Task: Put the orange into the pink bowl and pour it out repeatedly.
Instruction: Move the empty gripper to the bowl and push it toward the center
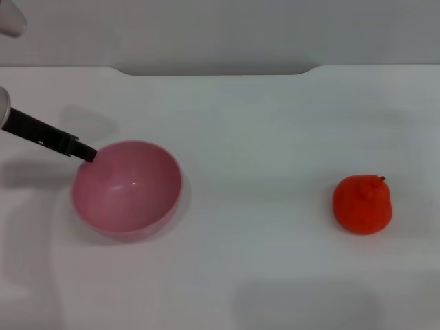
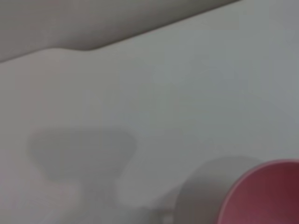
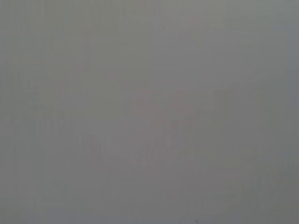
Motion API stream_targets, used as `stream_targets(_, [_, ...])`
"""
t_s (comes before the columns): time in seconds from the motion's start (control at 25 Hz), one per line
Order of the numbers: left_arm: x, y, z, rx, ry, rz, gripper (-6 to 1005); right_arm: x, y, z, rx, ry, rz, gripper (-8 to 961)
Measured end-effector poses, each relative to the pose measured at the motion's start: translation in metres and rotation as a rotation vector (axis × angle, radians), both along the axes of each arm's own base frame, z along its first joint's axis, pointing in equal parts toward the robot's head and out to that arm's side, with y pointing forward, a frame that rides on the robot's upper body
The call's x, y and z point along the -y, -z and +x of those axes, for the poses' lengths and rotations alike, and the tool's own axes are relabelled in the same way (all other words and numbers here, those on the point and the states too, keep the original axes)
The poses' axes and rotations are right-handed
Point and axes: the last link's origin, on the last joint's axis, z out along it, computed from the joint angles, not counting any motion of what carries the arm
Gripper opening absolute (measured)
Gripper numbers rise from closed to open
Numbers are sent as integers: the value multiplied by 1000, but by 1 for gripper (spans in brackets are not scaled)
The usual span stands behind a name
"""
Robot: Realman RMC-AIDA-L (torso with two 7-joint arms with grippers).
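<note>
The pink bowl [image 1: 127, 189] rests on the white table [image 1: 261, 137] at the left, empty, its opening up. My left gripper [image 1: 89, 154] reaches in from the far left; its thin black fingers [image 1: 65, 142] meet the bowl's back-left rim, still part open. The left wrist view shows part of the bowl's rim [image 2: 266, 191] close by, but no fingers. The orange [image 1: 362, 203], bright red-orange with a small stem nub, lies alone on the table at the right, well apart from the bowl. My right gripper is out of view; its wrist view shows only plain grey.
The table's far edge [image 1: 220, 69] has a shallow notch at the middle. A faint shadow lies on the table near the front, below and left of the orange.
</note>
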Motion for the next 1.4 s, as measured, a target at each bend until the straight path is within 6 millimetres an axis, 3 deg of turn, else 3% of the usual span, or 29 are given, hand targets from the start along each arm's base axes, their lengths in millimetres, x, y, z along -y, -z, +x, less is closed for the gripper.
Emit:
stream_targets(0.92, [7, 27, -15, -19, -61, -26, 468, 1, 2, -1, 12, -7, -13, 610])
stream_targets(1.4, [4, 27, -17, -38, -66, -1, 462, 1, -2, 0, 9, -7, 5, 610])
